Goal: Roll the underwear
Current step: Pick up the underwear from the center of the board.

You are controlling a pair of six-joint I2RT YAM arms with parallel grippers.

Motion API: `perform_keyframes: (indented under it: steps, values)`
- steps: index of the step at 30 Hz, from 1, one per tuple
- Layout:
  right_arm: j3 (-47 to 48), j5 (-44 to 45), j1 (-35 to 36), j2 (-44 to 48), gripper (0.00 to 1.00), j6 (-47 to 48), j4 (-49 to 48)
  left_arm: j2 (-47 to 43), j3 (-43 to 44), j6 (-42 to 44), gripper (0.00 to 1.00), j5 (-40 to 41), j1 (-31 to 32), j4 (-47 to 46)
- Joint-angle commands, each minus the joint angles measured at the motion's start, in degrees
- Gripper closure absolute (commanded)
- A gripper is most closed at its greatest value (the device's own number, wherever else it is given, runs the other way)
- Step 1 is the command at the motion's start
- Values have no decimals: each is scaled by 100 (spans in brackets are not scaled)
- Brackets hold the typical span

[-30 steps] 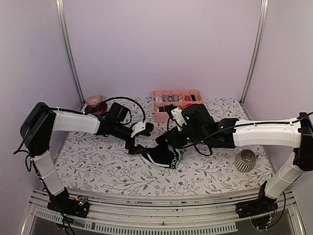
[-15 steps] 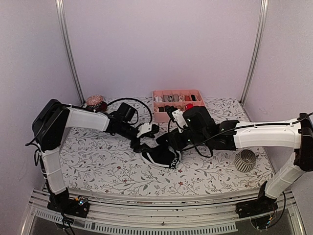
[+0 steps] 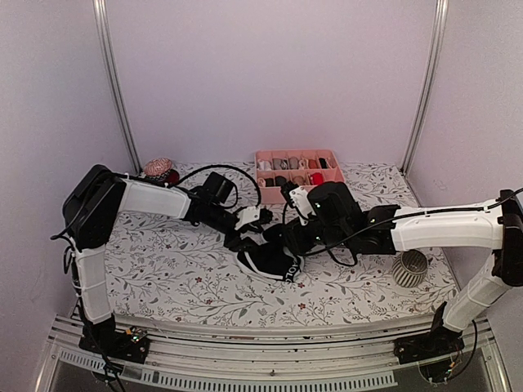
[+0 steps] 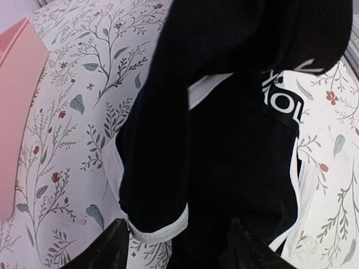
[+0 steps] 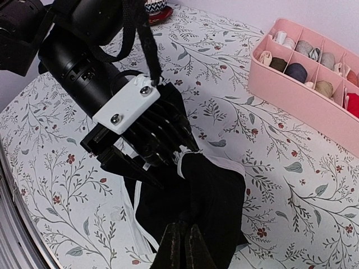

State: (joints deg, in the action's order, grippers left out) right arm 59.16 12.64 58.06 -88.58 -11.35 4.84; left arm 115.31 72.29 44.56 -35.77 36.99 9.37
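black underwear [image 5: 210,196], pinched in right gripper [image 5: 183,240] (left gripper [image 4: 179,246] straddling it)

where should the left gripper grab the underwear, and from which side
Probably the white-trimmed folded edge of the underwear, coming in low from the left. It faces the left gripper, and its doubled fabric gives a thick lip to pinch. The shut right gripper holds the fabric farther right.

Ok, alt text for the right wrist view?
The right gripper, jaws shut, pinches black underwear on a floral table. The left gripper sits at the fabric's left edge, and a pink tray of small rolled bundles is upper right.
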Motion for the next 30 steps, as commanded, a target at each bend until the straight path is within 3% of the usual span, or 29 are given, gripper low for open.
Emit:
perform_keyframes:
  steps: [1,6,14,22,25,27,30]
  values:
    - [-54,-148,10,129,98,-69,-159,-63,-97,-58,37,88,54,-340]
    - [-77,-209,13,148,98,-79,-163,-87,-37,-34,35,125,54,-365]
    - [-180,-209,18,173,98,-91,-218,85,230,425,41,-129,46,244]
    - [-233,-299,18,200,98,-74,-228,157,331,269,45,-55,45,152]
    - [-246,-314,25,191,98,-77,-249,201,415,177,48,69,51,134]
    - [-247,-319,29,169,98,-77,-251,202,415,193,58,74,53,136]
    - [-248,-340,27,147,98,-77,-279,218,411,203,66,114,71,137]
